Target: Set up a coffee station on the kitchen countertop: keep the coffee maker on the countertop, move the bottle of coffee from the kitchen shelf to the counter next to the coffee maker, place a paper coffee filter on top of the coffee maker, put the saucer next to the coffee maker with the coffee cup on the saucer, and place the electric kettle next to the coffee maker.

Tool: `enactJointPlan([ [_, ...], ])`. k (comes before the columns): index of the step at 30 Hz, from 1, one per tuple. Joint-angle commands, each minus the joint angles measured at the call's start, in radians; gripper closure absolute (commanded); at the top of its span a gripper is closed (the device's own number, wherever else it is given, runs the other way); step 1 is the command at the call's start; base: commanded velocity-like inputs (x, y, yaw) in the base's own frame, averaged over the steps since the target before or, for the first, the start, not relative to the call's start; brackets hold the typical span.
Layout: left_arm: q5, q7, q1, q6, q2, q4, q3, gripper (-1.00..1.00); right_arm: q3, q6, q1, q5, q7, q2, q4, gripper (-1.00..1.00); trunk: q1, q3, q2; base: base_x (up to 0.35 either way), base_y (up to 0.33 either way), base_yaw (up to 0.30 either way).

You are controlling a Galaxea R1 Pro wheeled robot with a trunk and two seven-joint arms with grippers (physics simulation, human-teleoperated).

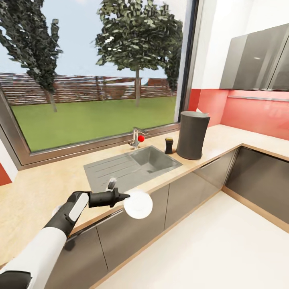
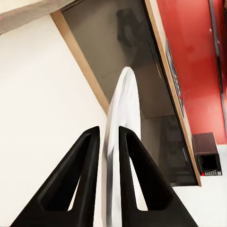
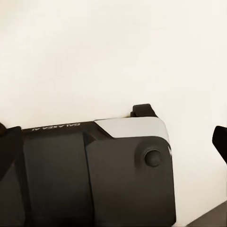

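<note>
L gripper (image 1: 125,196) is clamped on the saucer (image 1: 138,205), held out past the near edge of the countertop (image 1: 36,192), over the floor, just in front of the sink (image 1: 132,166). Disc faces the head cam nearly flat-on. Wrist view gives what the head view can't: saucer (image 2: 122,142) seen edge-on, a thin white blade running straight out along the finger line, both fingers (image 2: 87,165) pressed on its faces. So it's gripped by the rim and on edge, not lying level.

Coffee maker (image 1: 192,135) stands far right of the gripper, on the counter right of the sink, with the coffee bottle (image 1: 169,145) just left of it, close, prob. not touching. Judgement: the carry runs rightward and away along the counter edge, and the L arm is the one placed for it. Free counter beside the maker looks to be near side or right; the saucer will need turning flat before set-down.

R gripper: wrist cam shows part of the robot's own dark body (image 3: 94,175) against pale floor; can't tell if open or closed. Cup, kettle not spotted; filter shows on top of the coffee maker.
</note>
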Motion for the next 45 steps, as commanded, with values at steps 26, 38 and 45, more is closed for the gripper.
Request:
enactJointPlan([
  [26, -0.007, -0.002, 0.111, -0.168, -0.021, -0.005, -0.009, 1.00, 0.007, 0.004, 0.026, -0.011, 0.126, -0.018, -0.002, -1.00, 0.000, -0.006, -0.001, 0.077, -0.044, -0.118],
  [38, -0.008, -0.003, 0.129, -0.173, -0.123, -0.014, -0.011, 1.00, 0.008, 0.000, 0.037, -0.009, 0.126, -0.018, -0.002, -1.00, 0.000, -0.008, -0.001, 0.280, -0.205, -0.098],
  [45, -0.011, -0.002, 0.132, -0.174, -0.152, -0.016, -0.093, 1.00, 0.008, 0.000, 0.038, -0.008, 0.127, -0.018, -0.002, -1.00, 0.000, -0.008, -0.001, 0.281, -0.211, 0.000],
])
